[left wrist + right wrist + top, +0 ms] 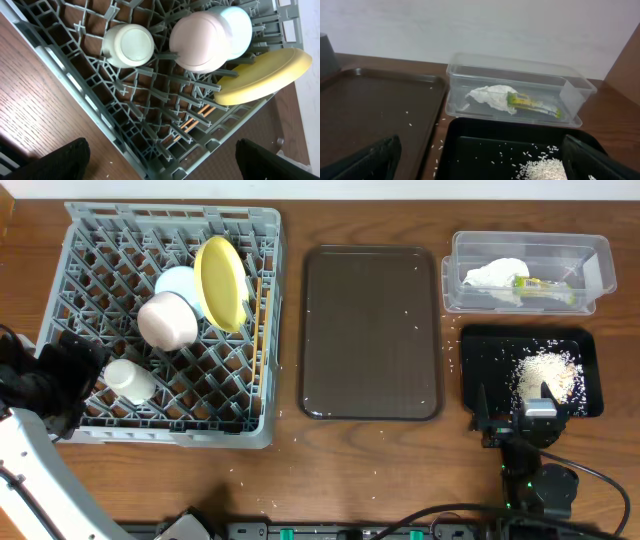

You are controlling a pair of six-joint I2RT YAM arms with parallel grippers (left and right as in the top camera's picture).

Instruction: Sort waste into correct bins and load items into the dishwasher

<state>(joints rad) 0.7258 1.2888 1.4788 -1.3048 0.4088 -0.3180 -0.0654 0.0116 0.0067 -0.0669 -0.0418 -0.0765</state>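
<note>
Overhead: round yellow plate point(222, 280) in grey lattice rack point(120, 250); left fingers point(60, 160), right fingers point(370, 160) spread empty.

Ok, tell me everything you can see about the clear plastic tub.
The clear tub is a rectangular, see-through plastic container with a rim, open-topped, upright on the wooden table at the far right, just behind the black tray. Inside lie a crumpled white tissue and a yellow-green wrapper, touching each other.
</note>
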